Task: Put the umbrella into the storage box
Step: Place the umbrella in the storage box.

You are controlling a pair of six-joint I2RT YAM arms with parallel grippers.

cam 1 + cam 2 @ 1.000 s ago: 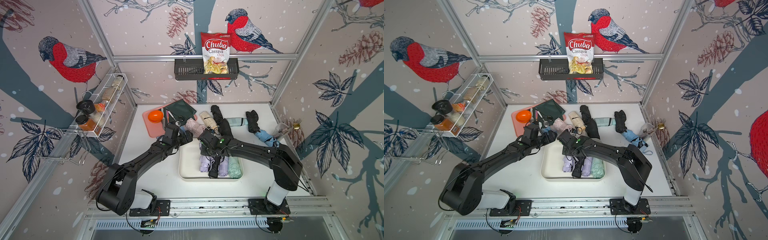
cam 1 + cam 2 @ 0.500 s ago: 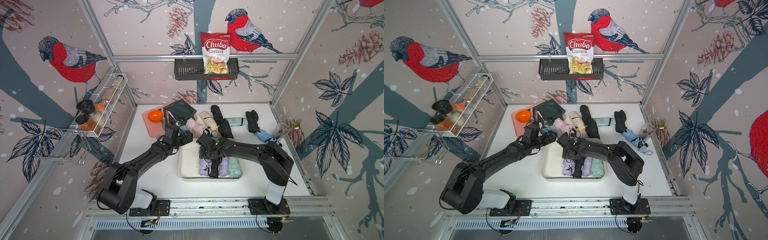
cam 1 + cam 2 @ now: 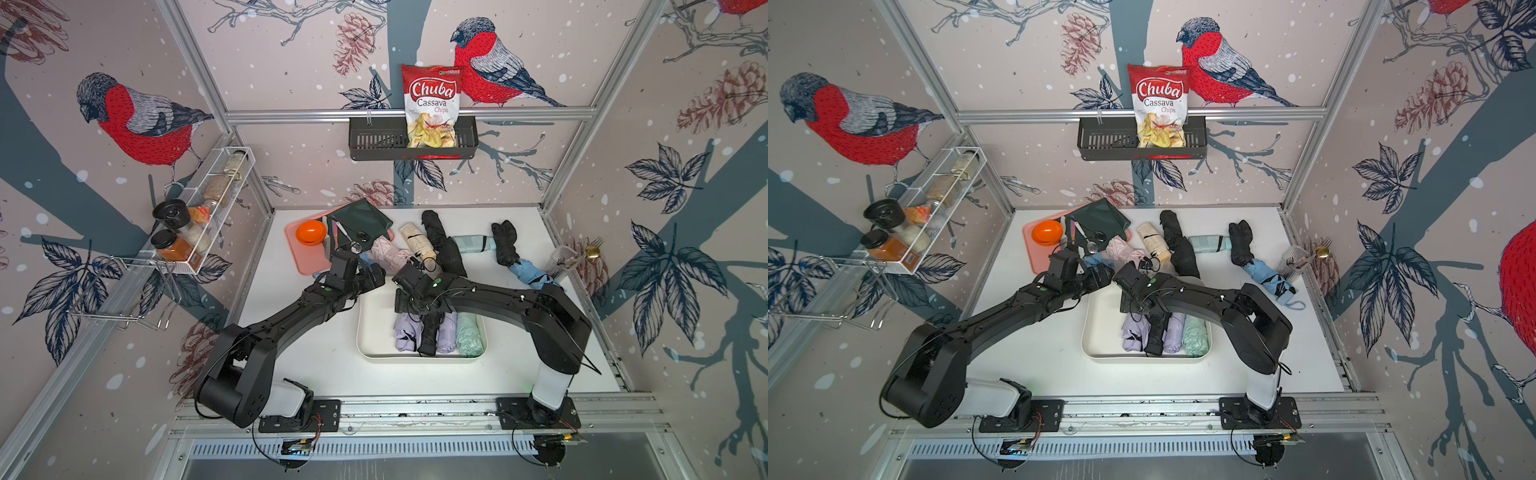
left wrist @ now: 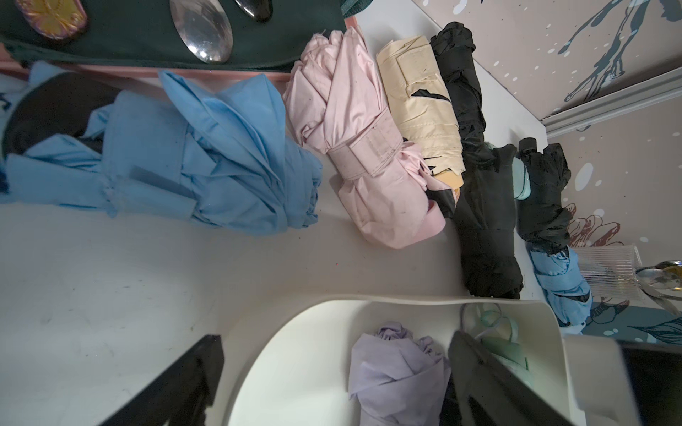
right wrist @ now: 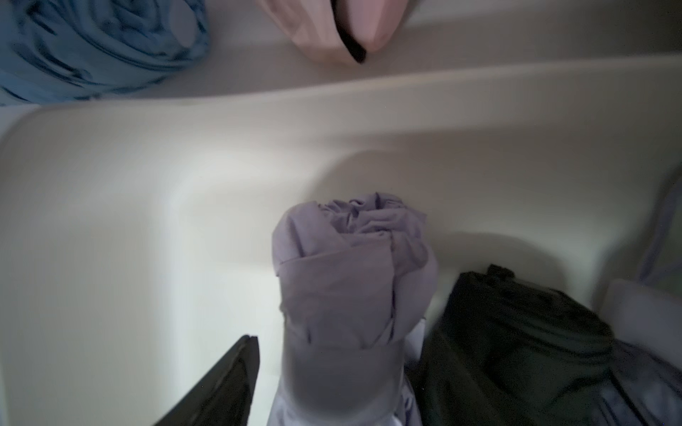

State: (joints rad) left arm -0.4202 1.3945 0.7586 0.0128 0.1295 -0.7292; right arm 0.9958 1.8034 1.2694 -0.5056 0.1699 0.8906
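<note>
The storage box (image 3: 419,360) is an off-white bin in the middle of the table. In it lie a lilac umbrella (image 3: 405,334), a black one (image 3: 430,336), a second lilac one and a mint one (image 3: 470,336). My right gripper (image 3: 415,309) hangs over the box's far end, open, its jaws astride the lilac umbrella (image 5: 350,276) with a gap at one finger (image 5: 221,383). My left gripper (image 3: 372,277) is open at the box's far left corner, beside a blue umbrella (image 4: 206,162). Pink (image 3: 390,254), cream, black, teal and blue umbrellas lie behind the box.
A pink tray (image 3: 305,259) at the back left carries an orange bowl (image 3: 311,232), a dark green cloth and spoons. A clear cutlery holder (image 3: 566,258) stands at the right edge. A wire spice rack (image 3: 199,216) and a black basket (image 3: 376,143) with chips hang on the walls.
My right gripper's jaws have spread apart and let go of the lilac umbrella in the box. The right arm's elbow has shifted a little. The left arm has stayed put.
</note>
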